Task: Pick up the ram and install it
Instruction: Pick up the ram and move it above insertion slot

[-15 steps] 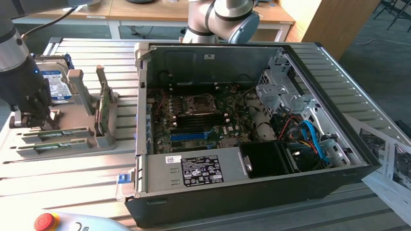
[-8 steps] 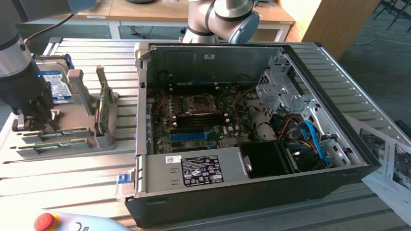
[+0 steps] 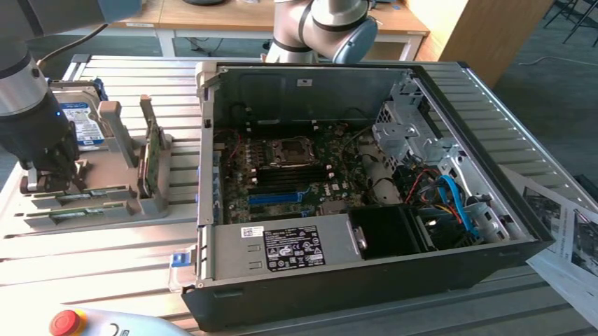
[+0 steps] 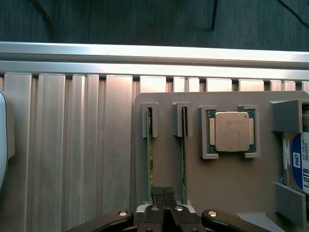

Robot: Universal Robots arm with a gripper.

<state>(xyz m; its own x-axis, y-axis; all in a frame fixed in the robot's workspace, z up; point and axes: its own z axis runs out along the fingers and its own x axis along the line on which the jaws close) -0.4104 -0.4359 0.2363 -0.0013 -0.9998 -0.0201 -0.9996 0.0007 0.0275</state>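
Progress early: no pickup yet, nothing installed. Ram (image 4: 149, 159) on edge in its groove of gray holder (image 4: 227, 183), with second stick (image 4: 183, 162) in the neighbouring groove; in exterior view, holder at lower left of frame on tabletop (image 3: 103, 269). End effector (image 4: 163, 192) closed, tips pressed together, empty. Hangs in the gap between the two sticks near their ends, slightly nearer the ram; contact with either hard to tell. Left to do, judging from this: grasp, lift, carry across to open PC case (image 3: 374, 280) at frame centre, seat on motherboard (image 3: 280, 171). Around: CPU (image 4: 231, 131) in its own pocket of holder, hard drive (image 4: 297, 166) just beside it, taller green card (image 3: 148, 164) upright in holder between arm and case. Likely in the way: that upright card, the case's near side wall, blue cables (image 3: 453, 199) inside case toward frame right. Red stop button (image 3: 64, 320) at bottom left and papers (image 3: 570, 238) at right edge, both well apart from the work.
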